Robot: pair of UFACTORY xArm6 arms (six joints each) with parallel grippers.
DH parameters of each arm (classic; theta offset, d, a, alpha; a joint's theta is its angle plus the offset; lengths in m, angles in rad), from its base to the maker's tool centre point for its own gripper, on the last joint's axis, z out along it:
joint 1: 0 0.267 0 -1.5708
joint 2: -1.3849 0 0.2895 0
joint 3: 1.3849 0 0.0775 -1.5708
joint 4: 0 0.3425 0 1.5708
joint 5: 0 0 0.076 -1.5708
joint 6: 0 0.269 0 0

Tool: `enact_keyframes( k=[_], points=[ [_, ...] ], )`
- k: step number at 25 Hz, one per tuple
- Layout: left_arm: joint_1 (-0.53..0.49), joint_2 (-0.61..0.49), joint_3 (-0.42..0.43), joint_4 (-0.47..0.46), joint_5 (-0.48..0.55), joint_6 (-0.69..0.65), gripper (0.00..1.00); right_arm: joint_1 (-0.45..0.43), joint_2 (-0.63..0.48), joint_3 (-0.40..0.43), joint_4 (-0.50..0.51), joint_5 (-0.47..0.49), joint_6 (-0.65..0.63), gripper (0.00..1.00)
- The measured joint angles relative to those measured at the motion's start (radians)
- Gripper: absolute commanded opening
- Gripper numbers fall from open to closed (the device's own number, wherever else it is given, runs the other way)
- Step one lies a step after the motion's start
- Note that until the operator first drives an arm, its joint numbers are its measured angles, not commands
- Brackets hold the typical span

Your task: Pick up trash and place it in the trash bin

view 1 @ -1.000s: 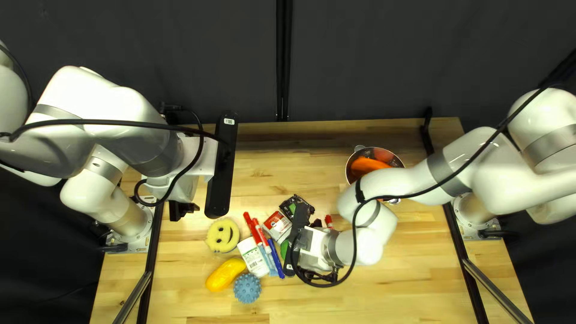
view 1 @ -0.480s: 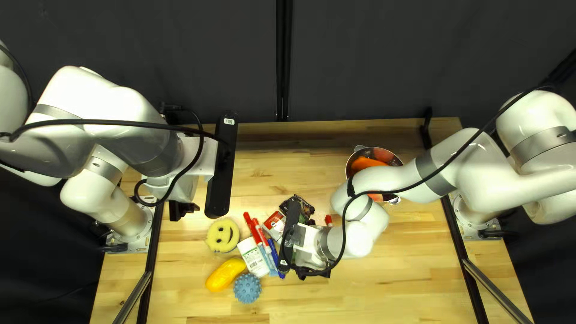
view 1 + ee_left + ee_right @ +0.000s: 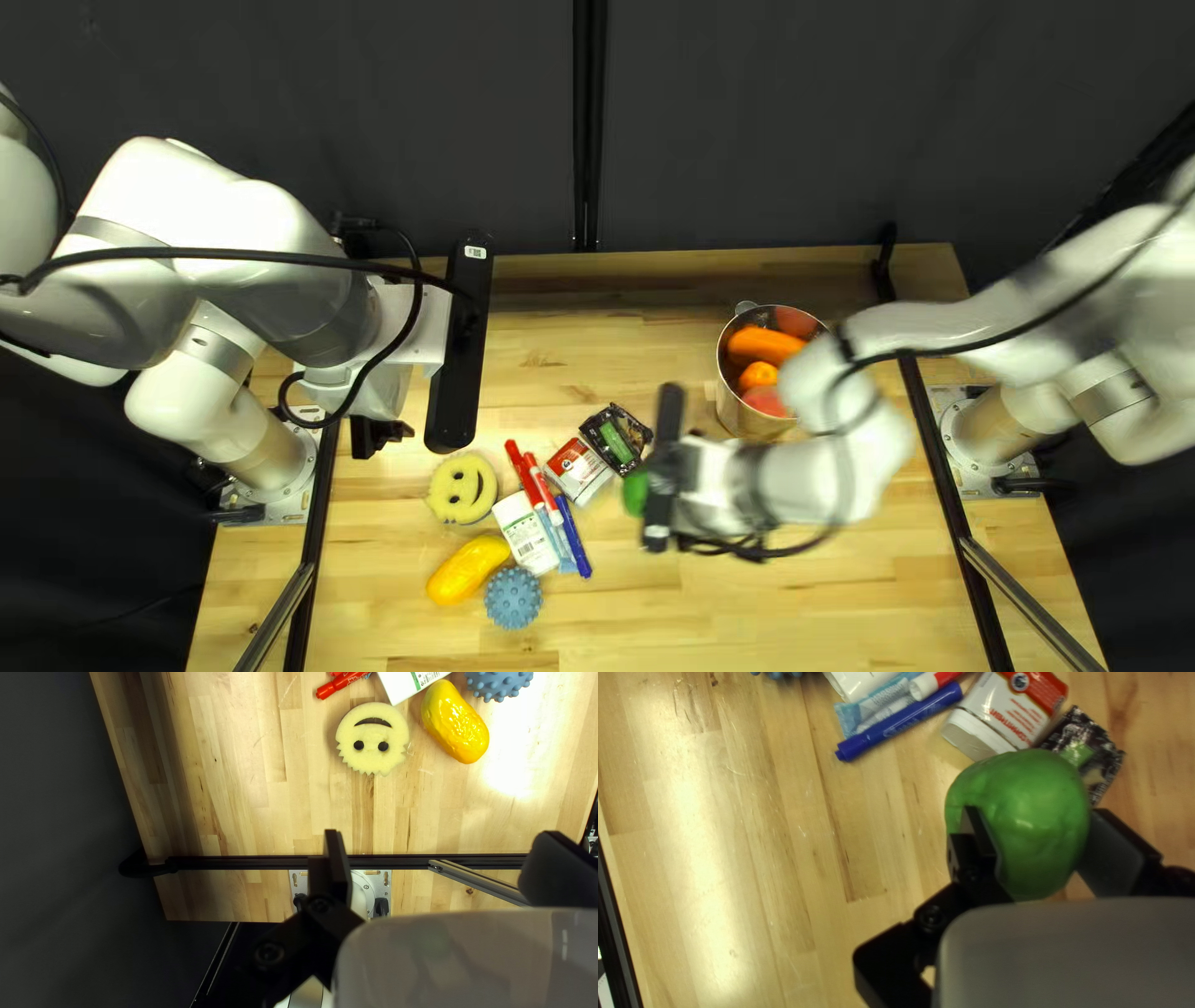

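We have the rounded, glossy green object [image 3: 1033,834] in our right gripper [image 3: 664,479], its black fingers pressed on it from two sides and parted by its width. It is nearly round, so we make out no clear long axis and cannot tell which way it points. In the top left view it is near the dark blue plastic marker [image 3: 574,538], to its right. The red-and-white plastic bottle [image 3: 579,468] and the shiny black crinkled packet [image 3: 616,439] lie beyond the marker. The round metal pot [image 3: 737,415], with orange pieces [image 3: 763,345] inside, stands well right of the marker and farther off; neither wrist view shows it. The round yellow smiling sponge [image 3: 462,488] is left of the marker, as is our left gripper [image 3: 377,436], well apart from it. The left wrist view shows that gripper spread wide, holding nothing.
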Motion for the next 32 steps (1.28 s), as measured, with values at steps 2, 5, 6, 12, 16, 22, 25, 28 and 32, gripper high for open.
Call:
enact_keyframes(
  k=[2, 5, 6, 12, 16, 22, 25, 28, 32],
  points=[
    [0.000, 0.000, 0.000, 0.000, 0.000, 0.000, 1.00, 0.011, -0.102, 0.057, 0.004, 0.067, 0.009, 0.01],
    [0.000, 0.000, 0.000, 0.000, 0.000, 0.000, 1.00, 0.021, -0.236, 0.127, 0.013, 0.148, 0.022, 0.02],
    [0.000, 0.000, 0.000, 0.000, 0.000, 0.000, 1.00, 0.021, -0.274, 0.146, 0.015, 0.169, 0.026, 0.02],
    [0.000, 0.000, 0.000, 0.000, 0.000, 0.000, 1.00, -0.028, -0.381, 0.216, 0.032, 0.217, 0.046, 0.87],
    [0.000, 0.000, 0.000, 0.000, 0.000, 0.000, 1.00, -0.042, -0.354, 0.205, 0.050, 0.203, 0.072, 1.00],
    [0.000, 0.000, 0.000, 0.000, 0.000, 0.000, 1.00, 0.000, -0.151, 0.042, 0.051, 0.170, 0.078, 1.00],
    [0.000, 0.000, 0.000, 0.000, 0.000, 0.000, 1.00, 0.007, -0.012, -0.064, 0.040, 0.120, 0.061, 1.00],
    [0.000, 0.000, 0.000, 0.000, 0.000, 0.000, 1.00, -0.006, 0.107, -0.141, 0.027, 0.047, 0.044, 1.00],
    [0.000, 0.000, 0.000, 0.000, 0.000, 0.000, 1.00, -0.074, 0.251, -0.192, 0.006, -0.077, 0.066, 1.00]
  ],
)
